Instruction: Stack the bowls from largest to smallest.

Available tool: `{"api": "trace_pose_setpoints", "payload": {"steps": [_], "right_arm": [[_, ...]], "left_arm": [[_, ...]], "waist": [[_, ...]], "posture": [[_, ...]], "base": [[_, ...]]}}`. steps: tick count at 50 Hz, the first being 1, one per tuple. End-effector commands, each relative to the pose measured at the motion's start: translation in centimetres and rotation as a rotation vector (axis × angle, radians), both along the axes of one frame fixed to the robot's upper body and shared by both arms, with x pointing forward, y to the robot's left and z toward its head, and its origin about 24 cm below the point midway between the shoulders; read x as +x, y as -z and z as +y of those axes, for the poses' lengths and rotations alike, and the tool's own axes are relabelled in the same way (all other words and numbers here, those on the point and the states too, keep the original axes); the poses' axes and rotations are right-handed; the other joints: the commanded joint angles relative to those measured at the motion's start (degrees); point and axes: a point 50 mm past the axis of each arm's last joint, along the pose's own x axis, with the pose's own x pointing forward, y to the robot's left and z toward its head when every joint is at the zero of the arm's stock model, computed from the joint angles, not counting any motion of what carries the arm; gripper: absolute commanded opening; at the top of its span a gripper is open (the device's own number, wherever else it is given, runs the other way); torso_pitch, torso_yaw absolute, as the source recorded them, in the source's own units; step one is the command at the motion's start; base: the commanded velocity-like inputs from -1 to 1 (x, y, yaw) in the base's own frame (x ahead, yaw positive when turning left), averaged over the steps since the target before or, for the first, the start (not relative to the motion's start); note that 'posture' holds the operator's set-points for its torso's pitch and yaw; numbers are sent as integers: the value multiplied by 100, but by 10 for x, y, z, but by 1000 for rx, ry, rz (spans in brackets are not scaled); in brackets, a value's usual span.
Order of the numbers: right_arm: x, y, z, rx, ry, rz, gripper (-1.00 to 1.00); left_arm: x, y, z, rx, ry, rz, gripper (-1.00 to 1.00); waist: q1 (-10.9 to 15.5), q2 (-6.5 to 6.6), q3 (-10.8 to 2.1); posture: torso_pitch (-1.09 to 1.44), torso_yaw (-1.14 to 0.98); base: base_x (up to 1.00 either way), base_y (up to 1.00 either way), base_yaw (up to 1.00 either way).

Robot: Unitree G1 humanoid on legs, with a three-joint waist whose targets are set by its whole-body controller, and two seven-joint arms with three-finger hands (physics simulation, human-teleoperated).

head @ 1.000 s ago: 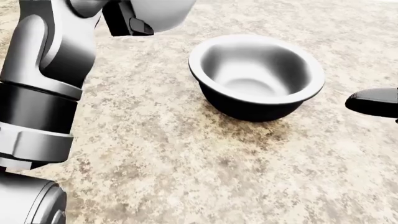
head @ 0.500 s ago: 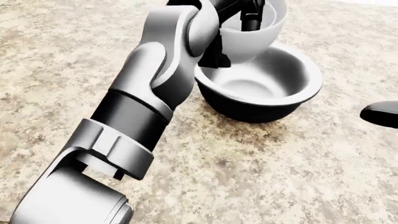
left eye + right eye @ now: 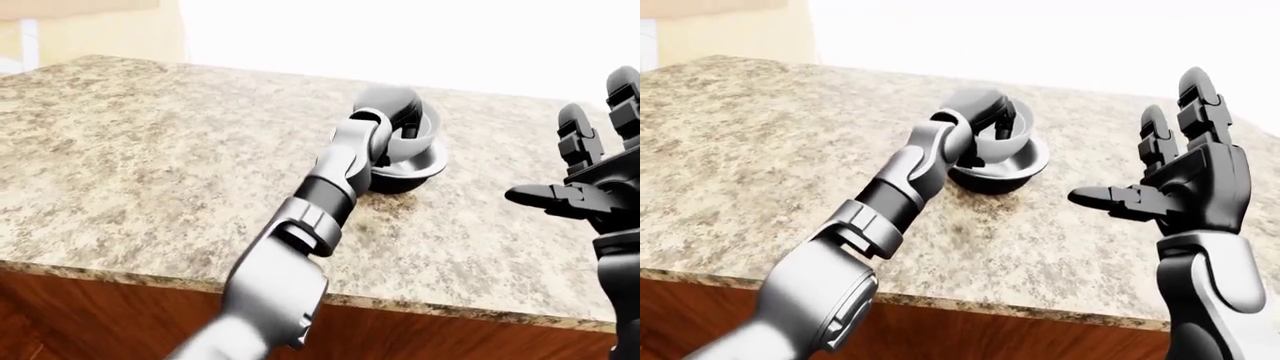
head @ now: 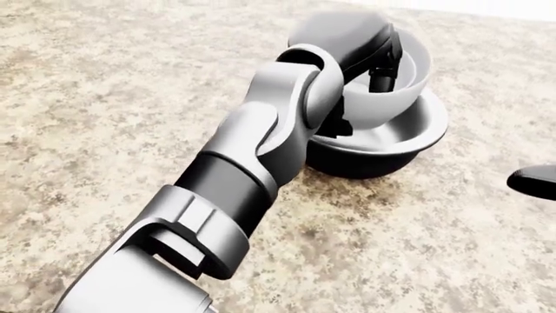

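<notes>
Bowls on granite desk point(image 3: 150, 150)
Left hand point(image 4: 369, 49) grips small white bowl point(image 4: 395, 91), tilted above large dark bowl point(image 4: 382, 153); right hand point(image 3: 1185, 176) spread wide, well apart.

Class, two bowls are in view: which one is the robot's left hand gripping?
The smaller, light grey bowl, with the left hand hooked over its rim. It is held tilted above the larger, dark-sided bowl, which rests untouched on the counter.

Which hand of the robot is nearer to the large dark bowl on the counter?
Left. The left hand holds the small white bowl directly over the large dark bowl, above its rim. The right hand stands open and apart, to the right in the right-eye view.
</notes>
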Motion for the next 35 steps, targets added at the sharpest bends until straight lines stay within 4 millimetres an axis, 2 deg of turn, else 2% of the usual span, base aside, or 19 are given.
{"api": "trace_pose_setpoints", "payload": {"steps": [1,6,7,12,15,19,29,35], "right_arm": [[-4,-11,0,-28,6,-67,100],[-4,-10,-1,-27,6,-66,100],[-5,-10,-1,-28,7,-66,100],[-4,-8,-2,-27,8,-63,100],[-5,-9,-3,-28,10,-63,100],[-4,-9,-3,-28,10,-62,100],[-5,-6,-4,-25,12,-61,100],[-5,-5,-3,-25,10,-60,100]], "left_arm": [[-4,-29,-4,-41,24,-109,-96],[-5,-27,-8,-41,31,-104,-89],[-5,-26,-8,-33,32,-108,-75],[-5,-21,-9,-25,33,-105,-69],[-5,-20,-10,-23,36,-105,-55],[-6,-19,-11,-20,38,-106,-55],[-7,-17,-13,-16,39,-110,-11],[-8,-16,-14,-13,42,-108,-1]], "waist": [[2,-51,-111],[-1,-59,-127],[-3,-59,-125],[-1,-66,-129],[-2,-68,-135],[2,-72,-136],[3,-76,-136],[1,-68,-139]], "posture": [[-21,0],[-21,0],[-21,0],[-21,0],[-21,0],[-21,0],[-21,0],[-21,0]], "base": [[0,0,0],[0,0,0],[0,0,0],[0,0,0],[0,0,0],[0,0,0],[0,0,0],[0,0,0]]}}
